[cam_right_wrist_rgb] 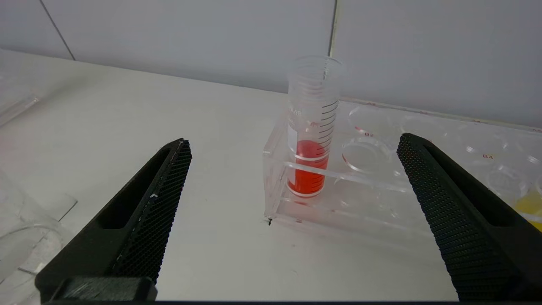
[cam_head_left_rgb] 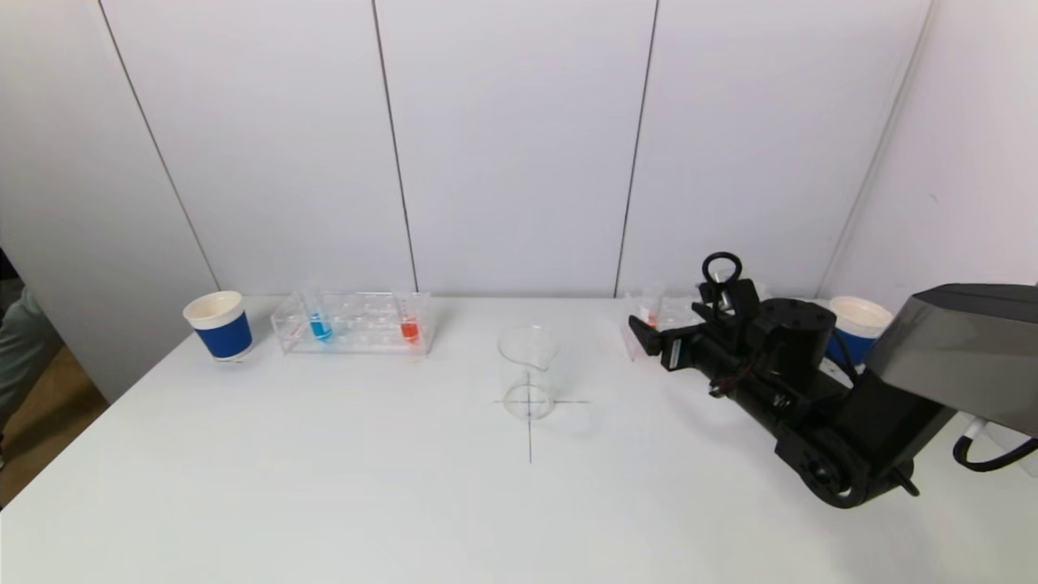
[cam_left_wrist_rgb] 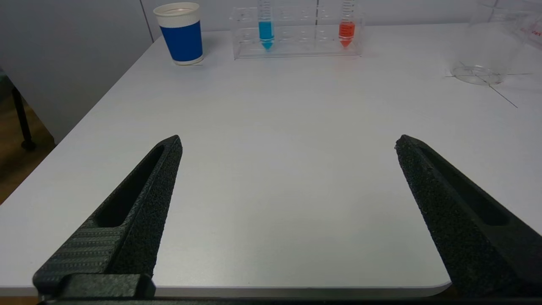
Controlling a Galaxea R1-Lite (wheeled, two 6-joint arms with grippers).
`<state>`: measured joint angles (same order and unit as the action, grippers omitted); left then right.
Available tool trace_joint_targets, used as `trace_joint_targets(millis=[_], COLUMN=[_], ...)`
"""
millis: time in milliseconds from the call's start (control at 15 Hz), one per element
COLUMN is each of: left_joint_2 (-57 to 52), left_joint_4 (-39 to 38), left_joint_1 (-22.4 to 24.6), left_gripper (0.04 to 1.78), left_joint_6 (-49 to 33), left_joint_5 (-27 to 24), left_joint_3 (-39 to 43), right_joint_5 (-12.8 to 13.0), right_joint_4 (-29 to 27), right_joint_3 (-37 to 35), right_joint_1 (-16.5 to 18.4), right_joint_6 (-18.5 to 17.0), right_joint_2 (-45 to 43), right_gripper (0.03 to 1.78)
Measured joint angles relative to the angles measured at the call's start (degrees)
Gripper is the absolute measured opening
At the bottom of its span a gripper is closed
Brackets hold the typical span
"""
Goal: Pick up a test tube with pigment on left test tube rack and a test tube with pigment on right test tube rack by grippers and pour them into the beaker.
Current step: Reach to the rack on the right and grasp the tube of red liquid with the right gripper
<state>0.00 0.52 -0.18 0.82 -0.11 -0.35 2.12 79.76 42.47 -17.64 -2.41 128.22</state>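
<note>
The left test tube rack point(cam_head_left_rgb: 357, 334) is clear plastic and holds a blue-pigment tube point(cam_head_left_rgb: 319, 324) and a red-pigment tube point(cam_head_left_rgb: 409, 327). An empty glass beaker point(cam_head_left_rgb: 529, 373) stands mid-table on a drawn cross. The right rack point(cam_right_wrist_rgb: 381, 186) holds a red-pigment tube point(cam_right_wrist_rgb: 311, 144) at its corner and something yellow point(cam_right_wrist_rgb: 529, 207) farther along. My right gripper point(cam_right_wrist_rgb: 294, 141) hangs open just short of that red tube, nothing between its fingers. My left gripper point(cam_left_wrist_rgb: 288, 142) is open and empty over the table's near edge, far from the left rack point(cam_left_wrist_rgb: 296, 42), and is out of the head view.
A blue-and-white paper cup point(cam_head_left_rgb: 219, 324) stands left of the left rack. Another cup point(cam_head_left_rgb: 851, 324) sits behind my right arm. White wall panels close off the back of the table. The table's left edge drops to the floor.
</note>
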Motion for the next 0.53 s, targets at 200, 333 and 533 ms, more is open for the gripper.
trace_joint_targets(millis=[200, 333, 533], left_joint_2=[0.0, 0.0, 0.0], left_joint_4=[0.0, -0.01, 0.0], left_joint_1=[0.0, 0.0, 0.0], left_gripper=[1.76, 1.76, 1.76], left_joint_6=[-0.02, -0.05, -0.02], left_joint_5=[0.01, 0.0, 0.0], left_joint_3=[0.0, 0.0, 0.0], right_joint_5=[1.62, 1.78, 1.82], right_joint_4=[-0.02, -0.28, -1.55], right_joint_3=[3.5, 4.61, 5.99], right_joint_1=[0.12, 0.26, 1.0], right_joint_6=[-2.12, -2.54, -2.65], right_joint_2=[2.1, 2.99, 3.97], right_gripper=[1.77, 1.77, 1.77])
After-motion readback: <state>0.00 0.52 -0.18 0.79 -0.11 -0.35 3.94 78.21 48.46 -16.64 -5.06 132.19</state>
